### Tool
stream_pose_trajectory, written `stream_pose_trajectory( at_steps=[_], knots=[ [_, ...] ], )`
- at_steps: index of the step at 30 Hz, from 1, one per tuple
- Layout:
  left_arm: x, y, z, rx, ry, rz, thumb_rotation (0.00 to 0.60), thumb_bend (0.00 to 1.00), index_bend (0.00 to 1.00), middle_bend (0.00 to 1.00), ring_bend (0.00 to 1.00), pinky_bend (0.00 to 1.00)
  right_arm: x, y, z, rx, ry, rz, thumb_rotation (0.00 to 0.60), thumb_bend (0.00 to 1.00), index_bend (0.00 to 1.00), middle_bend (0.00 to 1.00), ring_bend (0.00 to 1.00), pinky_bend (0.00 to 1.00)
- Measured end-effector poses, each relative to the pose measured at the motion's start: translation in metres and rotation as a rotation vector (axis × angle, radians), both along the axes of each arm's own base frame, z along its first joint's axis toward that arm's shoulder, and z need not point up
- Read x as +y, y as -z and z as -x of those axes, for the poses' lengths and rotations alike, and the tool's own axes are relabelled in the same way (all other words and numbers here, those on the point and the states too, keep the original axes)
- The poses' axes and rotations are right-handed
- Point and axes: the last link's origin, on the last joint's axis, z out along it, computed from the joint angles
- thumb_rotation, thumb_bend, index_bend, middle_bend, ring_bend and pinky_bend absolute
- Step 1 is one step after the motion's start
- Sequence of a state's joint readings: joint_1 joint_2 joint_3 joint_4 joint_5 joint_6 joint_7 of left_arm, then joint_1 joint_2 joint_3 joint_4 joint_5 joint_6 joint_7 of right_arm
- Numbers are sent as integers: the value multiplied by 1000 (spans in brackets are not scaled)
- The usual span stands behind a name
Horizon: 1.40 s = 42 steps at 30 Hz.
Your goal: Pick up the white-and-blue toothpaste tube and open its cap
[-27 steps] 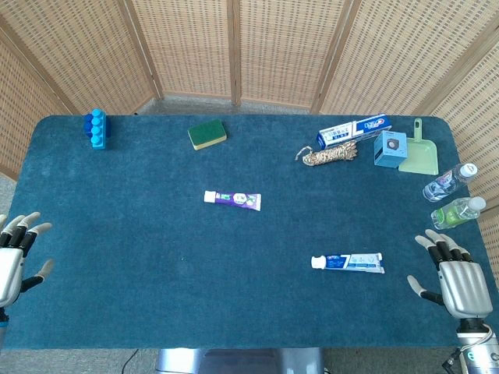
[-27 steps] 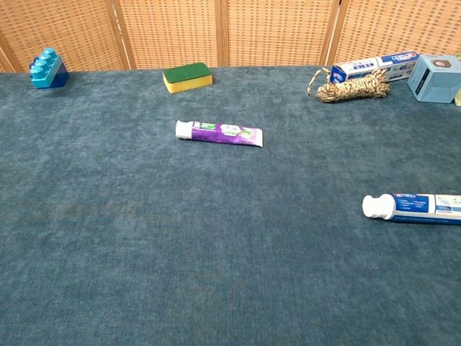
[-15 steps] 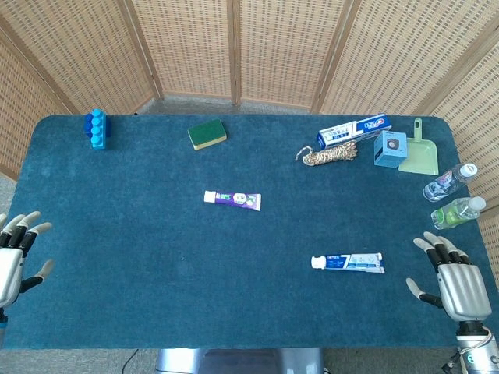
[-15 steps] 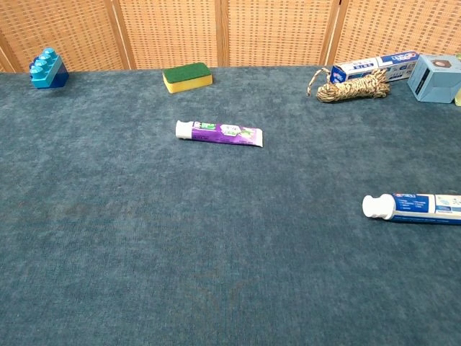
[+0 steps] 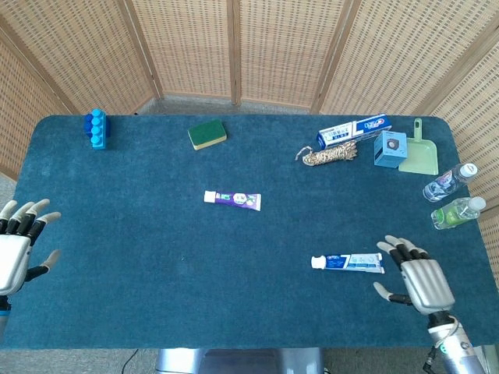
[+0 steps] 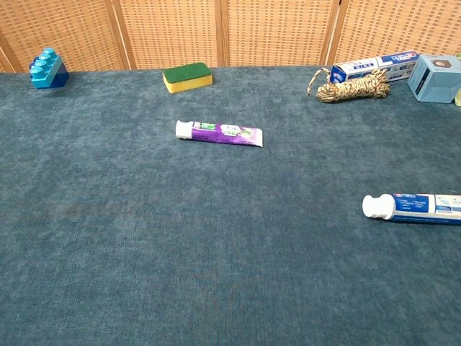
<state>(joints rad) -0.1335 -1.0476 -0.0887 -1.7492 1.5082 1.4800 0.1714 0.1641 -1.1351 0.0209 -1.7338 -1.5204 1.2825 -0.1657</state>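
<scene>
The white-and-blue toothpaste tube [image 5: 348, 262] lies flat on the blue table at the front right, its white cap pointing left; the chest view shows the tube [image 6: 414, 207] at its right edge. My right hand [image 5: 417, 281] is open, fingers spread, just right of and slightly nearer than the tube's flat end, not touching it. At the table's left front edge my left hand [image 5: 17, 247] is open and holds nothing. Neither hand shows in the chest view.
A purple toothpaste tube [image 5: 232, 199] lies mid-table. At the back are a blue brick block [image 5: 96, 128], a green-yellow sponge [image 5: 207, 134], a rope coil [image 5: 328, 155], a toothpaste box [image 5: 353, 130], a blue cube [image 5: 389, 148] and a green dustpan [image 5: 419, 153]. Two bottles [image 5: 454, 196] stand at the right edge.
My right hand has moved left and inward from the table's right edge toward the tube's end. My left hand has shifted slightly up and inward.
</scene>
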Motion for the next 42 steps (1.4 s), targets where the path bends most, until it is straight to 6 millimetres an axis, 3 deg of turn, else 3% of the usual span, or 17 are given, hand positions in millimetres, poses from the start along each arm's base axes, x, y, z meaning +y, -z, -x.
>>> stream_pose_trajectory(
  at_steps=[5, 13, 16, 25, 30, 42],
  knots=[
    [7, -6, -8, -4, 18, 5, 600, 235, 243, 113, 109, 38, -12, 13, -8, 54, -3, -53, 320, 319, 230, 92, 38, 129],
    [13, -8, -14, 0, 22, 20, 600, 235, 242, 103, 104, 34, -29, 36, -8, 131, 12, -99, 288, 316, 276, 63, 3, 83],
    [15, -7, -15, -1, 23, 25, 600, 236, 242, 101, 104, 33, -33, 43, -5, 150, 22, -110, 276, 270, 278, 53, 0, 78],
    [17, -7, -20, -8, 34, 25, 600, 235, 242, 99, 104, 32, -40, 54, 5, 193, 28, -118, 358, 223, 296, 60, 11, 90],
    [16, -8, -20, -13, 33, 21, 600, 235, 242, 99, 104, 31, -45, 58, 9, 191, 27, -99, 508, 219, 381, 124, 66, 141],
    [15, -9, -21, -13, 35, 17, 600, 236, 242, 97, 100, 31, -54, 71, 16, 186, 56, -91, 532, 217, 346, 137, 76, 165]
  ],
)
